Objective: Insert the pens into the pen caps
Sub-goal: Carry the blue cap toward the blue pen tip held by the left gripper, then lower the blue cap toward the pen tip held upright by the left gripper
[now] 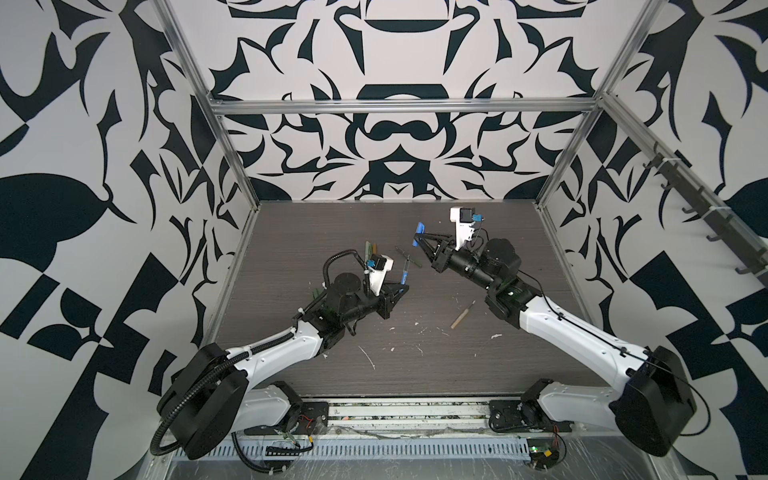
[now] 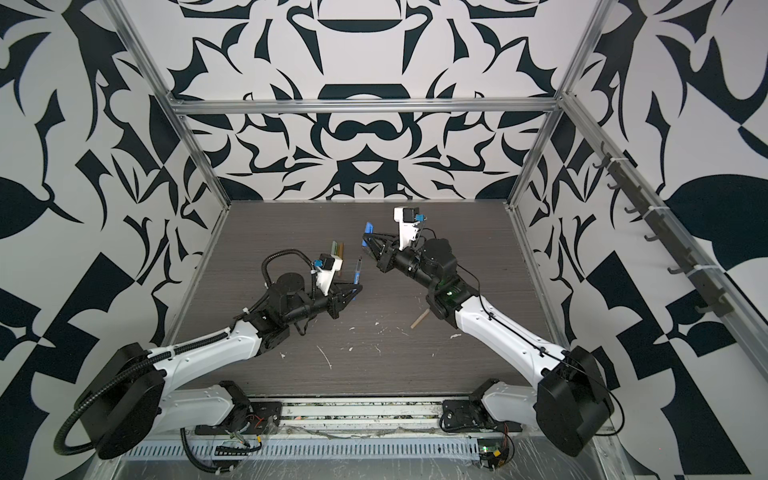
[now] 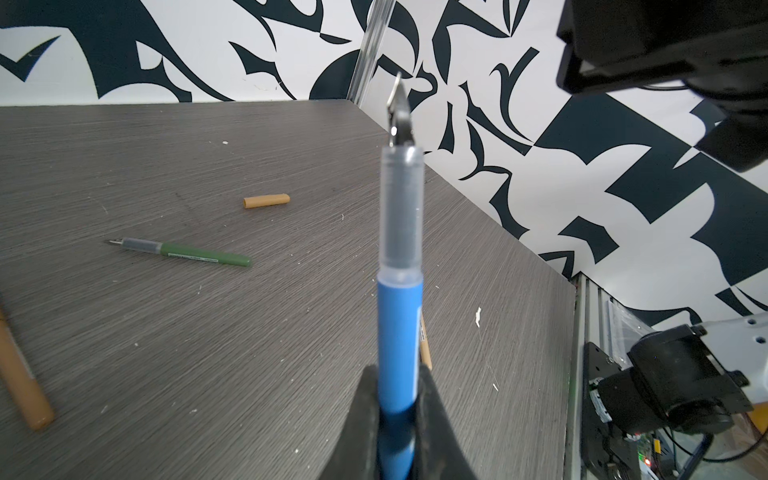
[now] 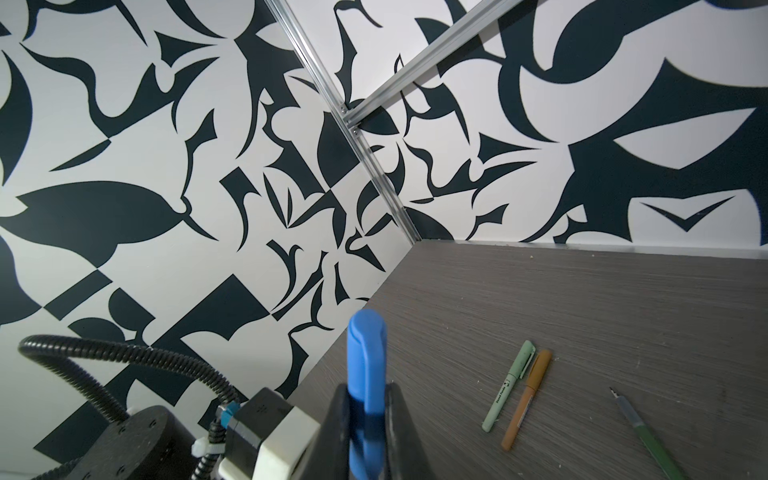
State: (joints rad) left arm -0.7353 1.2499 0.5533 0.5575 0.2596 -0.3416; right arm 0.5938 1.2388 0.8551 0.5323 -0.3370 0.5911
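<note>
My left gripper (image 3: 399, 376) is shut on the barrel of a blue pen (image 3: 400, 328), whose clear grip and dark tip stick out past the fingers. In both top views that pen (image 1: 403, 277) (image 2: 356, 271) points away towards the back. My right gripper (image 4: 365, 395) is shut on a blue pen cap (image 4: 366, 349), held above the table (image 1: 291, 249) at the back middle (image 1: 419, 230) (image 2: 368, 228). The two grippers (image 1: 402, 289) (image 1: 417, 242) are apart, with the cap further back than the pen's tip.
An uncapped dark green pen (image 3: 187, 252) (image 4: 648, 436) and a tan cap (image 3: 266, 201) lie on the table. A capped pale green pen (image 4: 509, 384) and a capped ochre-brown one (image 4: 525, 399) lie side by side. A tan pen (image 1: 463, 316) lies near the right arm.
</note>
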